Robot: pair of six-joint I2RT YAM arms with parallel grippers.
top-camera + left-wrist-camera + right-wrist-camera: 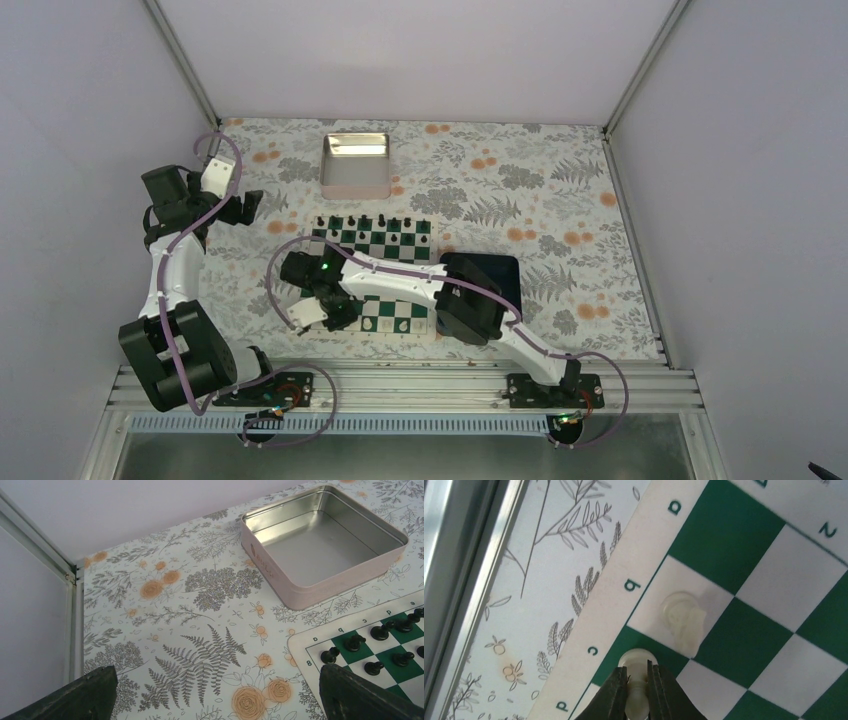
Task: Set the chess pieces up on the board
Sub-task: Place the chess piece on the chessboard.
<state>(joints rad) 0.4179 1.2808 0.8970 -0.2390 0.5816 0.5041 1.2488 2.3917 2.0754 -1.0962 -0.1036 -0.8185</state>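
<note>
The green and white board [396, 316] lies left of the middle of the table, towards the front, and its corner shows in the left wrist view [306, 645]. My right gripper [638, 682] is shut on a small white chess piece [637, 659] whose base is over the green square by the letter c, at the board's near left edge [333, 313]. A second white piece [682, 617] lies on the neighbouring white square. My left gripper [218, 687] is open and holds nothing. It hovers over the flowered cloth to the left of the board's far corner [246, 206].
Small black pieces [371, 223] stand along the board's far rows [380, 632]. An empty metal tin [355, 166] sits behind the board [327, 555]. A dark blue tray [495, 272] lies to the right of the board, partly under my right arm.
</note>
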